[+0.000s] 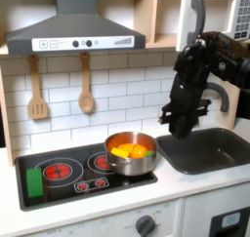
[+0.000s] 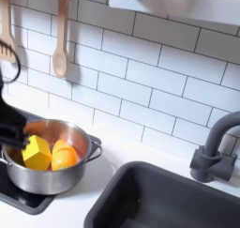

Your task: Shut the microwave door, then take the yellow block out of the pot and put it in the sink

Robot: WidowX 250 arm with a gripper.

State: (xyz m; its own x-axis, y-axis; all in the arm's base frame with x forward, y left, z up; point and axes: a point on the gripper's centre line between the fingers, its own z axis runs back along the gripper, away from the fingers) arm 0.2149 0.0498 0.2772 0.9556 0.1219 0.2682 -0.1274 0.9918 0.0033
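My gripper [image 1: 180, 130] hangs above the gap between pot [image 1: 131, 153] and sink [image 1: 210, 149]; I cannot tell if its jaws are apart. The block [image 2: 37, 153] sits in the pot beside an orange piece [image 2: 64, 157], so I judge the transfer remains.

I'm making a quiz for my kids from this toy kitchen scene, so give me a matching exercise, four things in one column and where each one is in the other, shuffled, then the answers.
Things:
1. yellow block
2. pot
3. wooden spoon
4. faucet

Places:
A. hanging on the tiled wall
B. on the stove
C. at the sink's back edge
D. inside the pot, beside an orange piece

Pairs: 1-D, 2-B, 3-A, 4-C
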